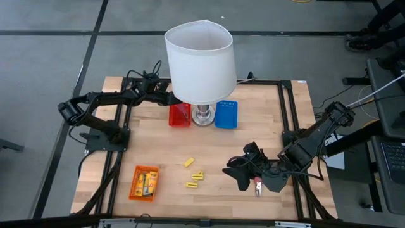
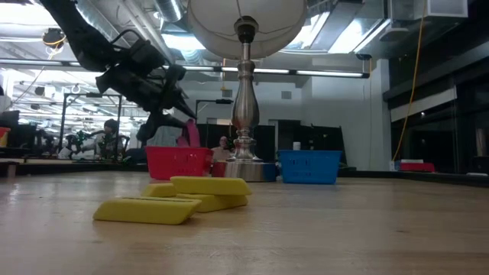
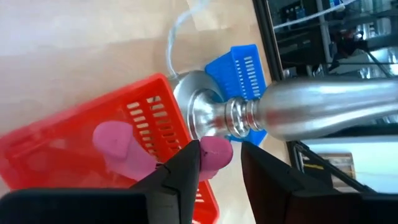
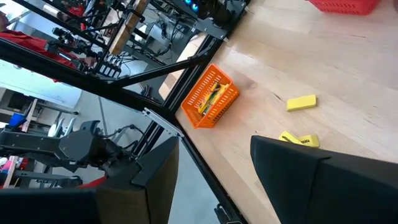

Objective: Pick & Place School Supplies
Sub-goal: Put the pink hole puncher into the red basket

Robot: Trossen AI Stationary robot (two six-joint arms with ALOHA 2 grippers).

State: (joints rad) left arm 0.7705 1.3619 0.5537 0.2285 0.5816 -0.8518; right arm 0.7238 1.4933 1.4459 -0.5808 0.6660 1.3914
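My left gripper (image 1: 169, 99) is over the red basket (image 1: 179, 114), opening to let go of a pink-handled plier-like tool (image 3: 214, 152). The tool also shows in the low view (image 2: 189, 134), below the gripper (image 2: 174, 107). My right gripper (image 1: 235, 177) is open and empty, well above the table near its front right. Another red-handled tool (image 1: 258, 187) lies flat on the table below it. Four plain yellow pieces (image 1: 188, 162) (image 1: 198, 175) (image 1: 192, 185) lie on the wood at the front middle, one resting on another. Yellow packets lie in the orange basket (image 1: 145, 182). My left gripper has one pink handle (image 3: 216, 151) of the tool between its two fingers (image 3: 186, 168). The other handle (image 3: 115, 140) sticks out beside them. The fingers slant down from the table's left. The tool hangs over the red basket (image 2: 178, 162), whose wall hides its lower end.
A white-shaded lamp (image 1: 199, 60) stands on a metal base (image 1: 202, 118) between the red basket and the blue basket (image 1: 226, 114), close to my left gripper. A black frame (image 1: 285, 126) runs around the table. Bare wood lies between the baskets and the yellow pieces.
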